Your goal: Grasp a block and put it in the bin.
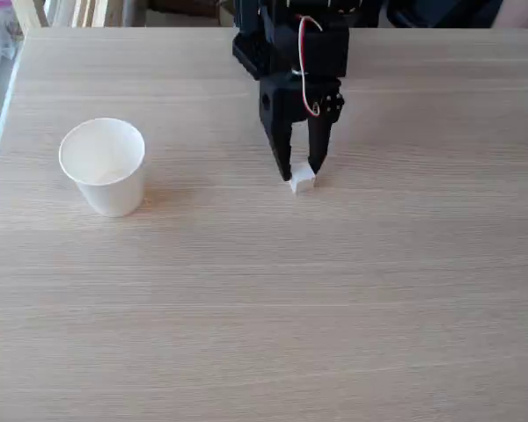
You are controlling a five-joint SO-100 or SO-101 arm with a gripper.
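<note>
While the black two-fingered pincer point(300, 170) is standing narrow around the tiny white cube block point(303, 182) on the pale wooden table point(334, 308), the white paper cup bin point(104, 165) is sitting well apart, leftward in the fixed view; lifting and dropping seem left.

Indoor desk or hobby bench, exact kind of room unclear. Pale wood-grain laminate table point(334, 308) spreads under and in front of the gripper point(301, 171). Behind the gripper, past the table's far edge: light wooden furniture legs point(26, 13), dim clutter.
</note>
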